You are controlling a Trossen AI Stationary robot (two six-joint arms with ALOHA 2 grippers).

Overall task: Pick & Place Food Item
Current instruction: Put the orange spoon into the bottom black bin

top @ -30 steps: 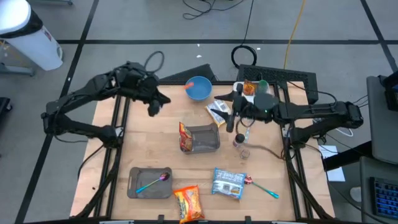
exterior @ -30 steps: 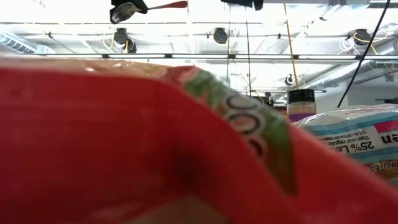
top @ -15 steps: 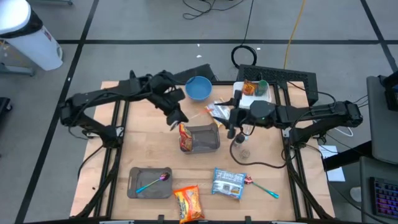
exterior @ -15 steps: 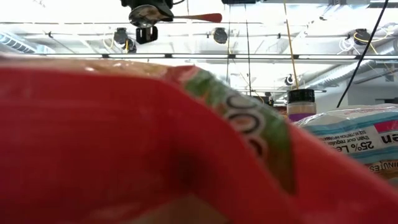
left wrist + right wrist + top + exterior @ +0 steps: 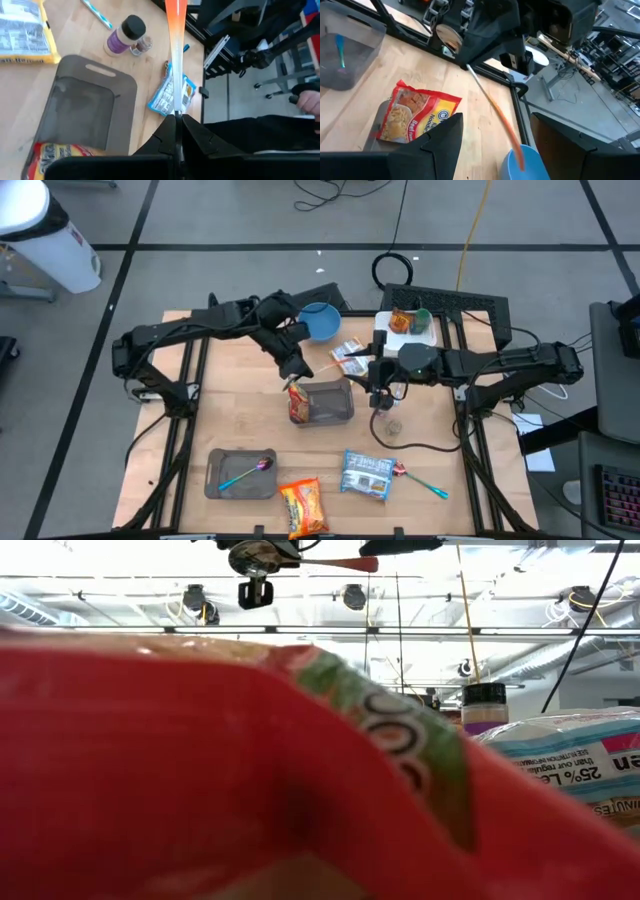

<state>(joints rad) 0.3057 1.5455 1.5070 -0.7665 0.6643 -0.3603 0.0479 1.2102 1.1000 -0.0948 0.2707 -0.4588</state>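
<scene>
My left gripper (image 5: 293, 372) hangs over the far left corner of the grey tray (image 5: 330, 402) at the table's middle, shut on a spoon with a metal bowl (image 5: 447, 35) and an orange handle (image 5: 175, 30). A red and yellow noodle packet (image 5: 297, 402) lies on the tray's left edge. My right gripper (image 5: 375, 387) stands open just right of the tray, the end of the spoon's handle between its fingers. In the low view a red packet (image 5: 200, 790) close to the camera fills most of the picture, and the spoon (image 5: 300, 560) shows at the top. My left gripper pinches the spoon's thin shaft (image 5: 176, 107) between its two fingers, between the bowl and the orange handle. The fingers slant down from the table's far left. The handle sticks out ahead of the fingertips toward my right arm, and the spoon hangs clear above the tray.
A blue bowl (image 5: 320, 322) and a small snack packet (image 5: 350, 352) lie behind the tray, a purple-labelled spice bottle (image 5: 125, 35) to its right. Near the front edge are a second grey tray (image 5: 242, 473) with a blue spoon, a noodle packet (image 5: 303, 505) and a blue-white packet (image 5: 366, 475).
My left gripper has carried the spoon from the table's far left toward the middle and down, rolling as it went, and now hangs over the centre tray's far left corner. The spoon stays pinched and clear of the table.
</scene>
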